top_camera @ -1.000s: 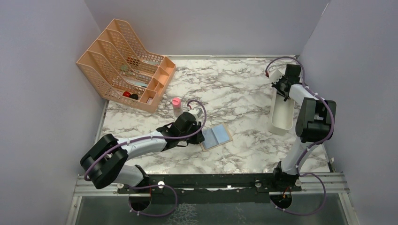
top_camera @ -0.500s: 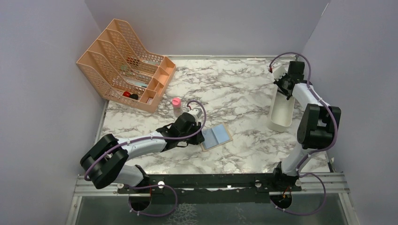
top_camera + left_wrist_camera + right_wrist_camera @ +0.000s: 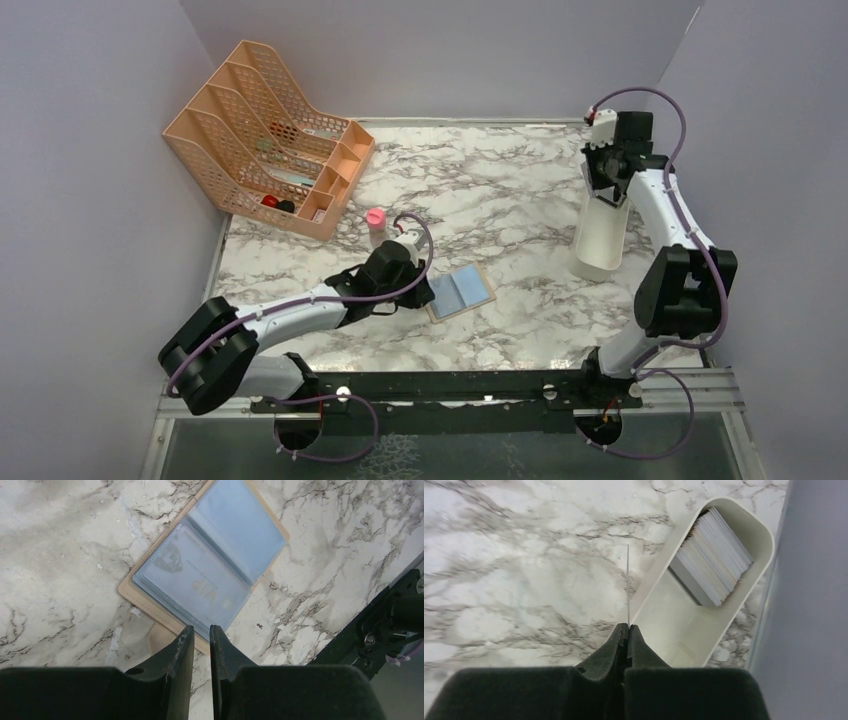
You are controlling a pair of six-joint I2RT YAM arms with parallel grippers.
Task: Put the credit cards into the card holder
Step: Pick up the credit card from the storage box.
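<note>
The card holder lies open on the marble, its light blue sleeves up, and a grey credit card sits under the left sleeve. My left gripper hovers at the holder's left edge, next to its tan tab. Its jaws stand a narrow gap apart with nothing between them. My right gripper is shut on one credit card, seen edge-on as a thin line, above the white tray. A stack of credit cards stands at the tray's far end.
A peach mesh file rack stands at the back left. A small pink-capped bottle is just behind my left arm. The white tray lies along the right wall. A black rail runs along the table's near edge.
My right gripper has shut on a card and risen out of the tray, with the arm stretching up and back. The left gripper and the card holder have hardly shifted.
</note>
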